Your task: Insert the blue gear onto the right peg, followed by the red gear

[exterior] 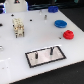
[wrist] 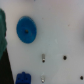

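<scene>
The blue gear (exterior: 60,23) lies flat on the white table toward the exterior view's right. It also shows in the wrist view (wrist: 26,30) as a wide blue disc with a darker centre. The small red gear (exterior: 68,34) lies just in front of it. The black-framed grey plate (exterior: 56,57) sits at the table's front with two thin dark pegs. The right peg (exterior: 50,51) stands bare. I see a green gripper finger at the wrist view's left edge. The wrist camera looks down on the blue gear from well above.
A darker blue object (exterior: 52,8) (wrist: 22,77) sits at the back. Two small silvery pegs stand near it. A pale blocky fixture (exterior: 19,27) stands at the exterior view's left. The table's edge and a dark background (wrist: 4,67) border the wrist view.
</scene>
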Tool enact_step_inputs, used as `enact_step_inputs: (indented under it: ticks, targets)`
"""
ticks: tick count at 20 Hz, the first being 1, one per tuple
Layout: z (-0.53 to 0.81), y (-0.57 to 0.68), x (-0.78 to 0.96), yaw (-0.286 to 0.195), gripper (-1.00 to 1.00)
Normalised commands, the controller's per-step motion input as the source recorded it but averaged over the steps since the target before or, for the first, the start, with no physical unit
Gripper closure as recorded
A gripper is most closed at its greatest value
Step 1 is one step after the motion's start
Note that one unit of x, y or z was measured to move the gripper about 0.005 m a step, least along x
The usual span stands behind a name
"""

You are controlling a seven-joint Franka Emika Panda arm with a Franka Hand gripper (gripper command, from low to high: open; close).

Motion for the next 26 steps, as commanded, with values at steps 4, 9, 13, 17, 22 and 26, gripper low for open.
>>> enact_step_inputs:
  ticks: [4, 9, 13, 17, 22, 26]
  targets:
    - [-0.31, 0.64, -0.37, 0.000, -1.00]
    - [-0.40, 0.57, -0.32, 0.000, -1.00]
    - [-0.45, 0.50, -0.32, 0.000, -1.00]
    - [-0.56, 0.20, -0.34, 0.000, -1.00]
    - [-0.55, -0.13, -0.37, 0.000, -1.00]
    - [-0.56, -0.25, -0.35, 0.000, -1.00]
